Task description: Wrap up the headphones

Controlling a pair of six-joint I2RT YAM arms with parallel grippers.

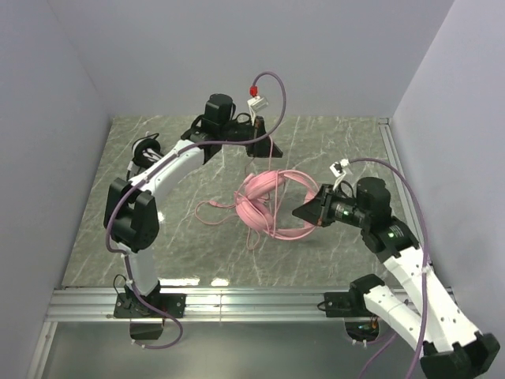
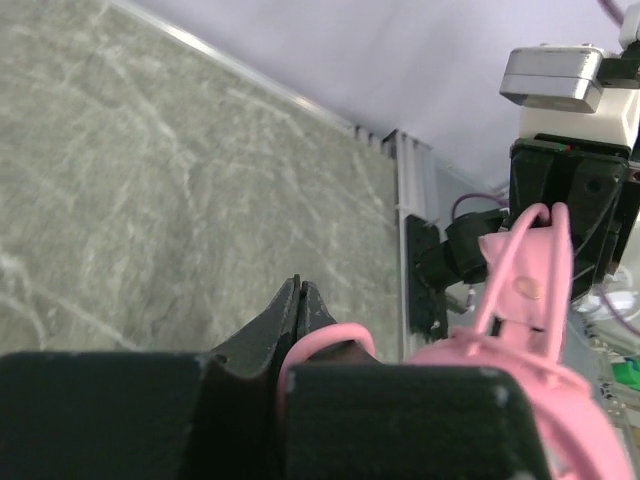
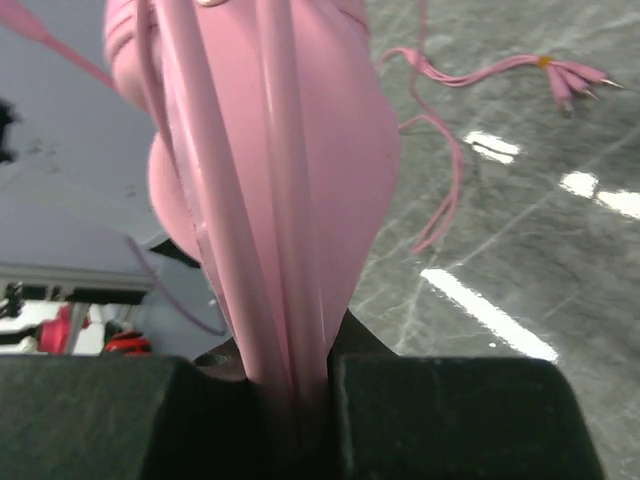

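Note:
The pink headphones (image 1: 264, 207) are held up over the middle of the table. My right gripper (image 1: 313, 212) is shut on their headband (image 3: 270, 180), which fills the right wrist view between the jaws. My left gripper (image 1: 266, 147) is behind the headset, shut on the pink cable (image 2: 330, 338). The cable loops out beside the closed fingertips (image 2: 299, 290) and runs down to the headset (image 2: 520, 300). The rest of the cable (image 1: 215, 208) trails left across the table, and its plug end (image 3: 575, 80) lies flat. A black-and-white headset (image 1: 146, 151) lies at the far left, mostly hidden behind my left arm.
The marble table (image 1: 331, 150) has walls at the back and on both sides. A metal rail (image 1: 237, 300) runs along the near edge, and another rail (image 1: 388, 150) runs along the right side. My right arm (image 2: 570, 190) shows behind the headset in the left wrist view.

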